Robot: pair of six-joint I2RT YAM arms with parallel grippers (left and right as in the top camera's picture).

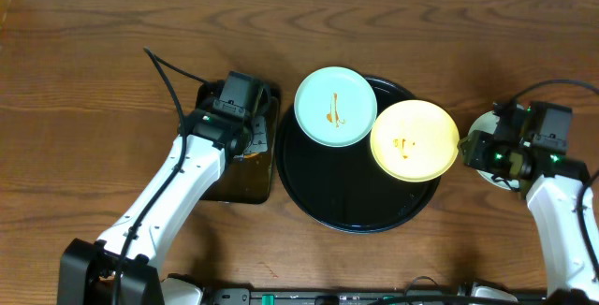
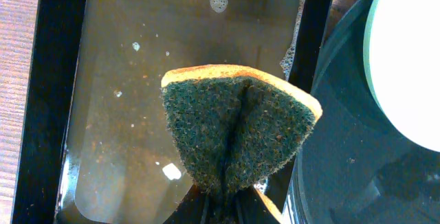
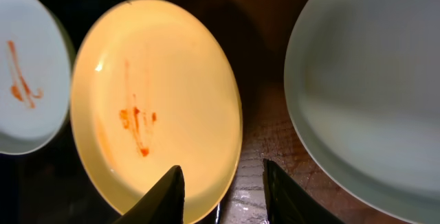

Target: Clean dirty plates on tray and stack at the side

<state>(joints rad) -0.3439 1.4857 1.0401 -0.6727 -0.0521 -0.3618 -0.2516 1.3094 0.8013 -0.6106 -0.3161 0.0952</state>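
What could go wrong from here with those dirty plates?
1. The yellow plate hangs over the rim of the round tray, right beside the open right gripper; a nudge might tip it onto the table.
2. The sponge, pinched in the left gripper above the water tray, may drip on the wood when carried over.
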